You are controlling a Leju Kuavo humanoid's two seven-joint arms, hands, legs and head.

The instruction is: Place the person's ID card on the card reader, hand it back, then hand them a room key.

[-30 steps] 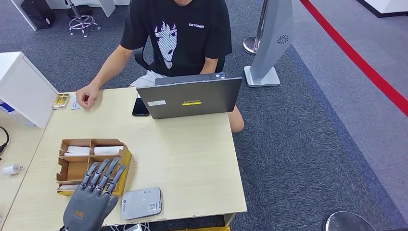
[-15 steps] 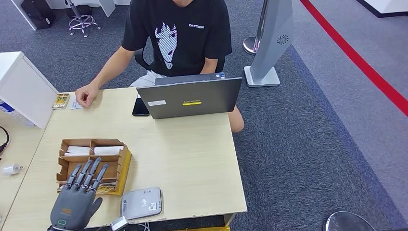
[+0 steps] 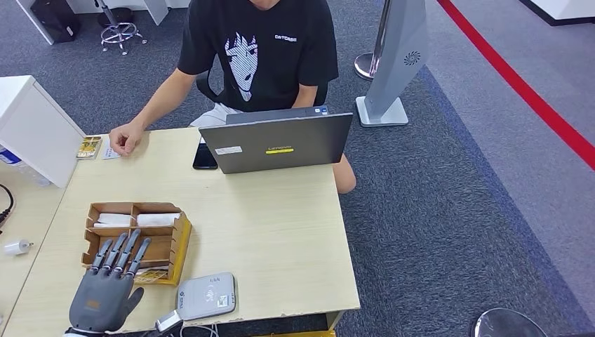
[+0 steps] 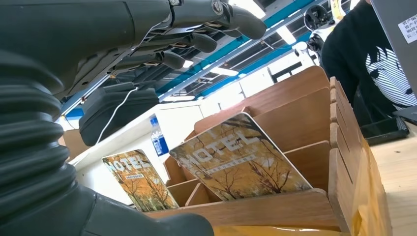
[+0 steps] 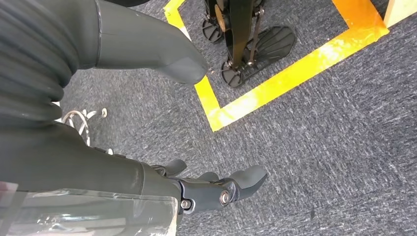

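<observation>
My left hand (image 3: 104, 295) hovers at the table's near left with its fingers (image 3: 121, 254) straight and apart, reaching over the near end of the wooden card holder (image 3: 163, 209). It holds nothing. In the left wrist view two "HOTEL" key cards (image 4: 241, 160) (image 4: 137, 179) stand in the holder's front slots, under the fingers (image 4: 196, 29). The grey card reader (image 3: 205, 295) lies at the near edge, right of my hand. A small white card (image 3: 110, 152) lies by the person's hand (image 3: 126, 138) at the far left corner. My right hand (image 5: 98, 162) hangs open above the carpet.
A grey laptop (image 3: 284, 144) and a black phone (image 3: 205, 156) sit at the table's far side in front of the seated person (image 3: 256, 49). A yellowish card (image 3: 89, 147) lies beside the white one. A white cabinet (image 3: 35, 130) stands at the left.
My left hand has slid to the left, from over the holder's middle to its near left corner. The person and the cards have not moved.
</observation>
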